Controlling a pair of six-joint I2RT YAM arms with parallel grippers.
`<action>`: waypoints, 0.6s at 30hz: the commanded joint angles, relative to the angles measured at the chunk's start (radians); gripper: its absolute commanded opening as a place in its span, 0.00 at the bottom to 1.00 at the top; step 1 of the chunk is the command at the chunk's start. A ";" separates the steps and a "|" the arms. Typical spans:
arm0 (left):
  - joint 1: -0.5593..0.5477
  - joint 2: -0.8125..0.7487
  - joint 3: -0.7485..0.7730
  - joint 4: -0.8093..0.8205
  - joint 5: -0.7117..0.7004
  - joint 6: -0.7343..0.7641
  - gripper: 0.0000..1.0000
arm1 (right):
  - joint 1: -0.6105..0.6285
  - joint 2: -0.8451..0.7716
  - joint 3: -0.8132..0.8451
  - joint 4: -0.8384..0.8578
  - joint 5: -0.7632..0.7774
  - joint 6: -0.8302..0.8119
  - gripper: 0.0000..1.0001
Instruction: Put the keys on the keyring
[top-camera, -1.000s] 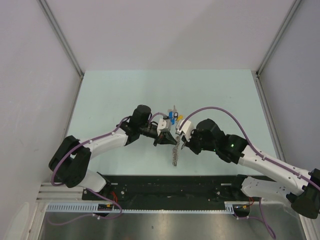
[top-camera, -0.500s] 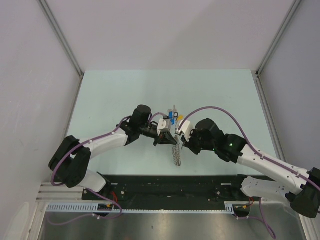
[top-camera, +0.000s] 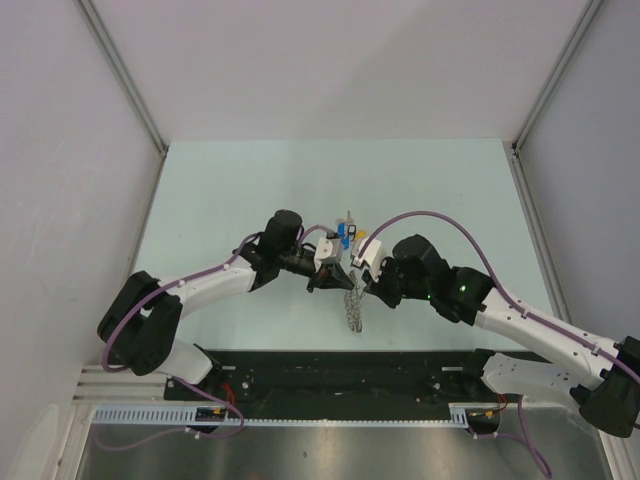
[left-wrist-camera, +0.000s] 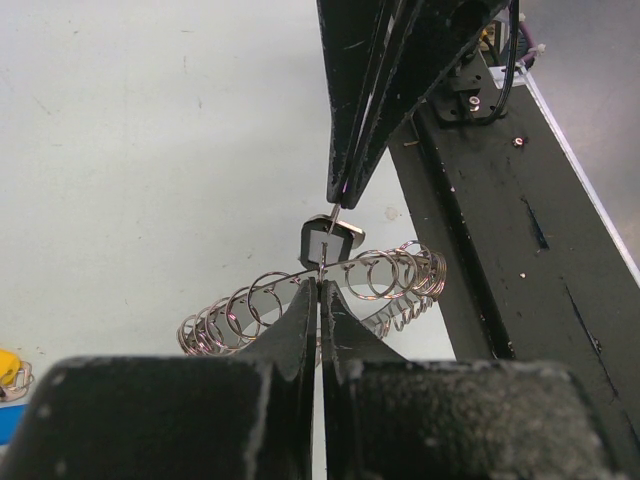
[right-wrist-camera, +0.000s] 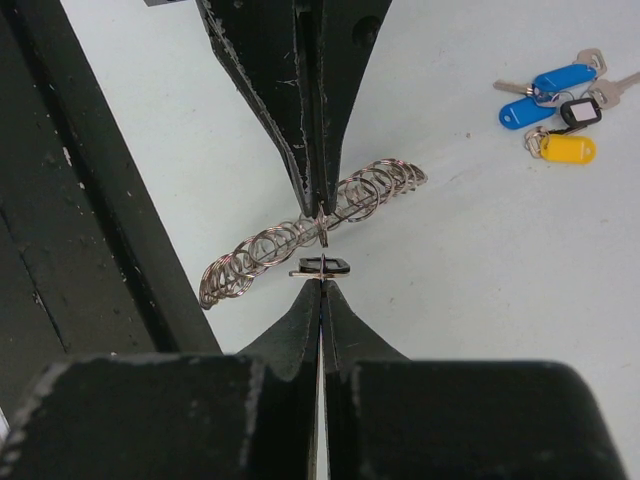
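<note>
Seemingly the threading step; the left hand (left-wrist-camera: 320, 285), pressed together, pinches the silvery coiled-wire keyring (right-wrist-camera: 262, 250) over the pale table (right-wrist-camera: 480, 270); the right hand (right-wrist-camera: 320, 284) pinches a small black-rimmed key (right-wrist-camera: 322, 266) just beside it; next, the key's hole must meet the wire's end; the remaining blue and yellow plastic-headed keys (right-wrist-camera: 560, 110) lie well apart.

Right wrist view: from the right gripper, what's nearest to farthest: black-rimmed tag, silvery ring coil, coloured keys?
1. Small black-rimmed tag, at the right gripper tips.
2. Silvery ring coil, just beyond.
3. Blue and yellow plastic-headed keys, upper right.
</note>
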 joint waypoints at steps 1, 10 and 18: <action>-0.006 -0.023 0.041 -0.002 0.012 0.030 0.00 | -0.009 0.006 0.016 0.041 -0.015 0.011 0.00; -0.006 -0.021 0.041 -0.005 0.011 0.027 0.00 | -0.018 0.012 0.016 0.044 -0.027 0.017 0.00; -0.008 -0.020 0.043 -0.007 0.009 0.030 0.00 | -0.018 0.012 0.016 0.045 -0.037 0.017 0.00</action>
